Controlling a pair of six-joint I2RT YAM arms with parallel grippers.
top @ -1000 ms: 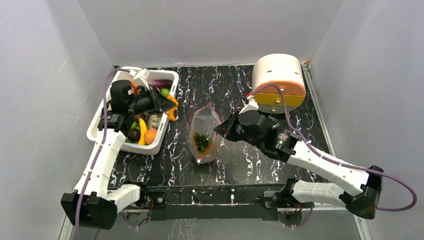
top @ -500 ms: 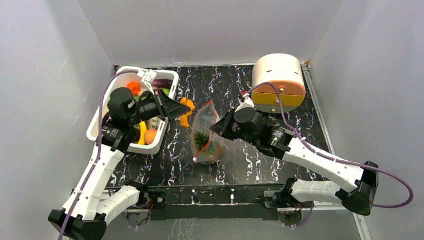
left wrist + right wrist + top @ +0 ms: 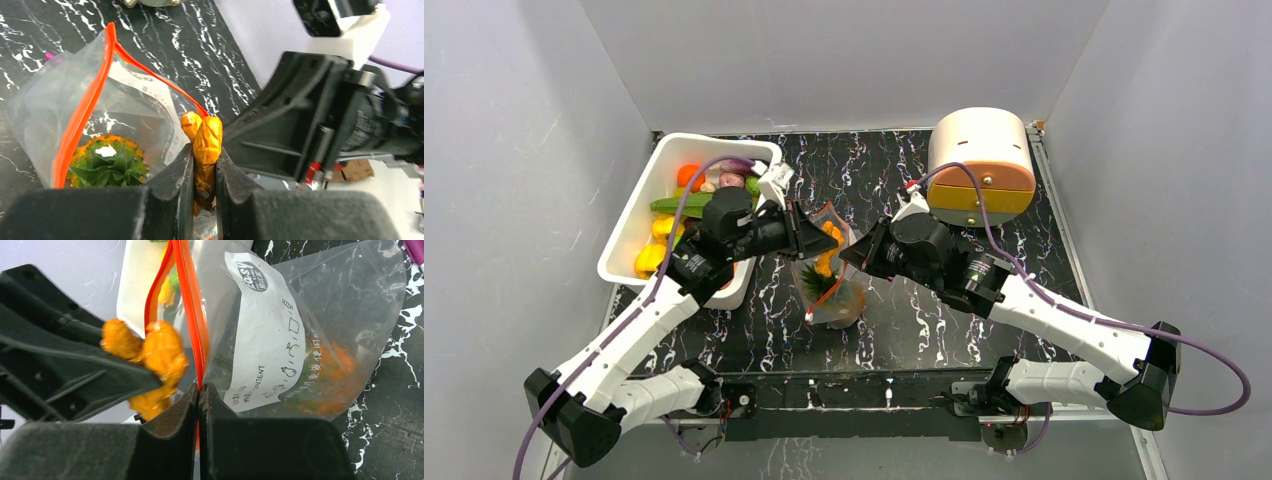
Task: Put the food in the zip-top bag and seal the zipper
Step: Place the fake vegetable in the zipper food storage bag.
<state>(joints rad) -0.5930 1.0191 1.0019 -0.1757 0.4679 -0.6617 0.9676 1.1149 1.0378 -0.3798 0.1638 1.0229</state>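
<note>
**Top view.** Your left fingers (image 3: 802, 236): clamped on an orange food piece (image 3: 825, 264), held at the open mouth of the zip-top bag (image 3: 838, 302). Your right fingers (image 3: 860, 254): pressed together at the bag's right rim. Bag: mid-counter (image 3: 904, 325), between your two arms. White tub (image 3: 629, 225): far left, holding more food (image 3: 686, 176). Round cream container (image 3: 981, 150): far right, well apart from the bag.

**Left wrist view.** Fingers tight on the lumpy orange piece, just beside the zipper (image 3: 82, 107). Bag mouth gaping. Green spiky food (image 3: 112, 167) lying inside.

**Right wrist view.** Fingers fully closed, pinching the orange-red zipper strip. The bag's white label (image 3: 265, 340) hangs to their right. The orange piece is just left of the strip; you cannot tell whether it has crossed the rim.
</note>
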